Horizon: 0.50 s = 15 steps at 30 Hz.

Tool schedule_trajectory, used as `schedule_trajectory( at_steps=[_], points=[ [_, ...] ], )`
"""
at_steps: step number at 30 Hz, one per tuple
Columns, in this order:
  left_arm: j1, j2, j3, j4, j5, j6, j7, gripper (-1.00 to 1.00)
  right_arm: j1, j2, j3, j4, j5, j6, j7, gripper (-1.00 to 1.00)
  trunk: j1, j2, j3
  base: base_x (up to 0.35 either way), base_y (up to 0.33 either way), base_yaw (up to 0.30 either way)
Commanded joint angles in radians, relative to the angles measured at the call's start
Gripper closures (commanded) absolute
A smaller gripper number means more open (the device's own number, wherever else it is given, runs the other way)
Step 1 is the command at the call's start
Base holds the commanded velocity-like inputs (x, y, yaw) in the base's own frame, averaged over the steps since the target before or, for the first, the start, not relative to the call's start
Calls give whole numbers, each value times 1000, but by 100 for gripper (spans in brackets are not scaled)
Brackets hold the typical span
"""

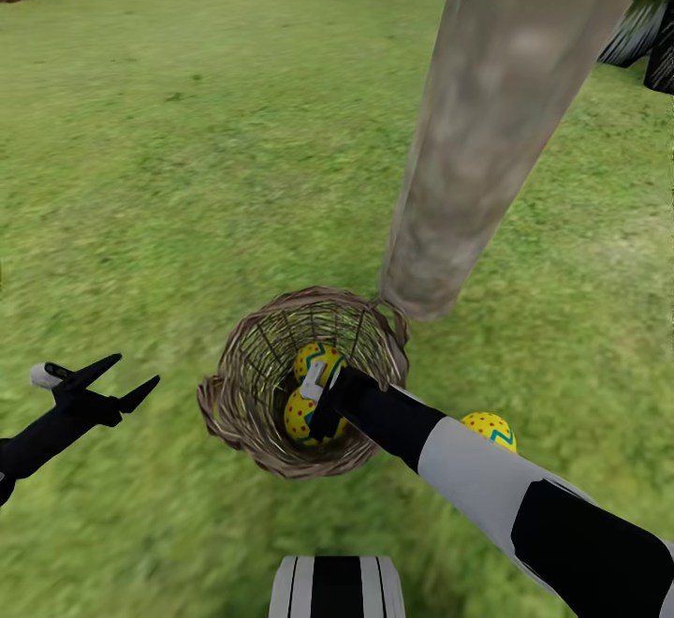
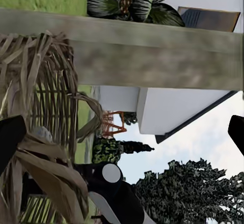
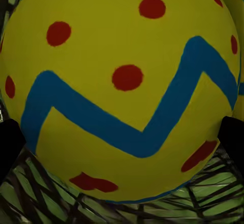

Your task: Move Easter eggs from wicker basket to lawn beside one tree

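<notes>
We had the right gripper down in the basket, lower centre — jaws apart around an egg; best squeeze gently, lift straight. Left gripper spread, empty.

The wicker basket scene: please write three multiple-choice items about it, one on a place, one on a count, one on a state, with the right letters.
1. Where does the wicker basket stand?
A. on paving
B. on the lawn at the tree trunk's foot
C. beside the fence

2. How many eggs lie in the basket?
A. two
B. none
C. three

3. How is the left gripper?
A. open, holding nothing
B. shut on an egg
C. inside the basket

Key: B, the basket's rim meets the tree trunk; A, two eggs inside, a third egg on grass; A, its fingers are spread over grass.
</notes>
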Motion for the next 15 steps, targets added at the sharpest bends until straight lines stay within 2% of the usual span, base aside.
schedule_trajectory(
  at_steps=[1,11,14,15],
  points=[
    [0,0,0,1,0,4,-2,-100,0,0,2,-1,14,0,8,100,-1,0,3,0,0,0],
    [0,0,0,1,0,4,-2,-100,8,0,3,-1,13,2,11,100,-5,2,42,0,0,0],
    [0,0,0,1,0,4,-2,-100,8,-1,3,-1,17,6,155,100,-6,3,54,0,0,0],
    [0,0,0,1,0,4,-2,-100,8,-1,3,-1,18,5,170,100,-7,3,57,0,0,0]
  ],
)
